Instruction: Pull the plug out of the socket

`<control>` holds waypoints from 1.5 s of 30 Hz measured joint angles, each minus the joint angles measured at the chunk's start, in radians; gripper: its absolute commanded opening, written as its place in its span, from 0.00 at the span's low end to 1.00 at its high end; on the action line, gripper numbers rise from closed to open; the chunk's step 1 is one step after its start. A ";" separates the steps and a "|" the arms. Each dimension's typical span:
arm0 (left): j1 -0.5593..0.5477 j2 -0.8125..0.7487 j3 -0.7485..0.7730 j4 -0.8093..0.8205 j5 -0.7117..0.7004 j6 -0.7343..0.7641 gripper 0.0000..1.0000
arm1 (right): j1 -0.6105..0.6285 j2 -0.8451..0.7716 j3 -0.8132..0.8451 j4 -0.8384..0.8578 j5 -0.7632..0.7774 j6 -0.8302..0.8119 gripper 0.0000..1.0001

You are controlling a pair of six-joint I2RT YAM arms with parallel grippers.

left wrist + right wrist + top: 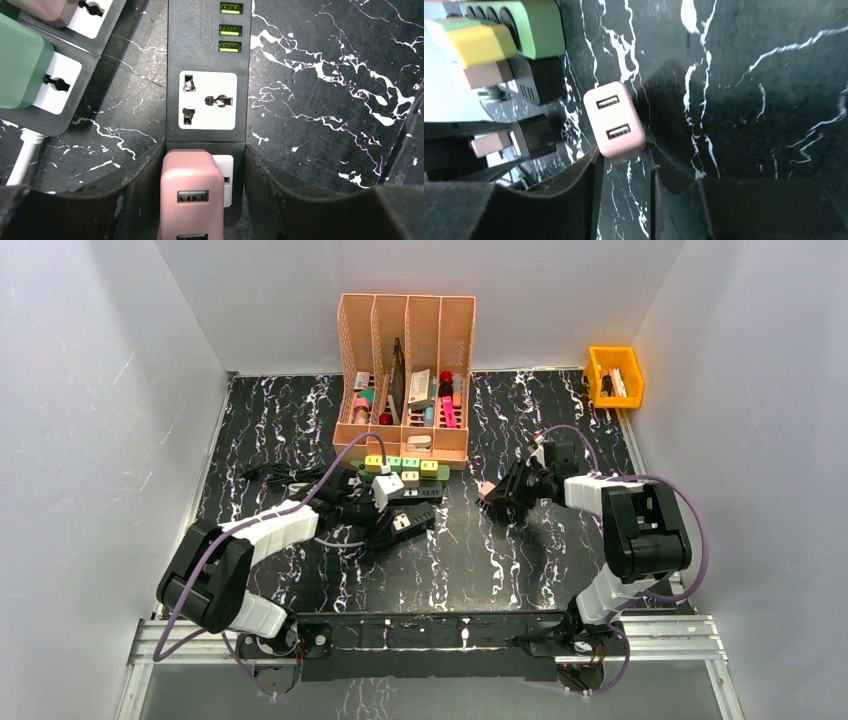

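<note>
- Top view: the right pincer (497, 495) holds the pink plug (488, 489) right of centre over the table (470, 570), well apart from the black power strip (415, 518), where the left pincer (400, 525) sits.
- Left wrist view: the left pincer's fingers (125, 200) lie half-closed against both sides of the strip. A second pink plug (192, 200) is seated in the strip between them.
- Right wrist view: the right pincer is narrowly clamped on the pink plug's (614, 122) lower end. The plug's long axis slants from upper left to lower right, with its two USB ports facing the camera. Its prongs are hidden.
</note>
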 measured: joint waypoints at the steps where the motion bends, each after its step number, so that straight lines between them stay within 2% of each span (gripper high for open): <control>1: 0.000 -0.004 0.000 -0.001 0.000 0.000 0.29 | 0.000 0.013 0.000 -0.020 0.002 -0.001 0.27; 3: -0.002 -0.011 0.000 -0.002 0.000 0.003 0.31 | 0.000 0.018 0.004 -0.048 -0.009 -0.006 0.41; 5: -0.002 -0.015 0.000 -0.004 0.000 0.005 0.39 | 0.001 0.006 0.013 -0.063 0.013 -0.026 0.52; 6: -0.002 -0.016 0.000 -0.005 0.000 0.005 0.44 | 0.007 -0.007 0.014 -0.073 0.031 -0.043 0.65; 7: -0.002 -0.016 0.000 -0.006 0.000 0.005 0.50 | 0.012 -0.022 0.014 -0.083 0.046 -0.053 0.74; 8: -0.002 -0.016 0.000 -0.007 0.000 0.006 0.53 | 0.018 -0.043 0.014 -0.090 0.065 -0.068 0.79; 9: -0.002 -0.016 0.000 -0.007 0.000 0.006 0.56 | 0.026 -0.068 0.015 -0.093 0.084 -0.082 0.90; 12: -0.002 -0.026 0.000 -0.009 0.003 0.008 0.62 | 0.063 -0.157 0.021 -0.086 0.137 -0.130 0.98; 17: -0.002 -0.086 0.000 0.005 0.011 0.009 0.71 | 0.164 -0.283 0.023 0.055 0.195 -0.189 0.98; 21: -0.002 -0.146 -0.020 0.017 0.000 0.012 0.79 | 0.297 -0.294 0.023 0.230 0.228 -0.257 0.98; 23: -0.002 -0.183 -0.039 0.016 -0.016 0.011 0.94 | 0.364 -0.275 0.023 0.305 0.232 -0.291 0.98; 25: -0.002 -0.227 -0.056 0.015 -0.037 0.007 0.98 | 0.404 -0.253 0.023 0.375 0.220 -0.309 0.98; 31: -0.002 -0.364 -0.089 0.005 -0.087 -0.031 0.98 | 0.411 -0.153 0.028 0.591 0.154 -0.259 0.98; 36: 0.004 -0.425 -0.108 -0.023 -0.115 -0.058 0.98 | 0.443 -0.021 0.115 0.580 0.098 -0.291 0.98; 40: 0.005 -0.412 -0.109 -0.053 -0.106 -0.076 0.98 | 0.540 0.002 0.140 0.550 0.121 -0.406 0.98; 45: 0.006 -0.363 -0.109 -0.089 -0.071 -0.080 0.98 | 0.621 0.082 0.241 0.513 0.103 -0.556 0.92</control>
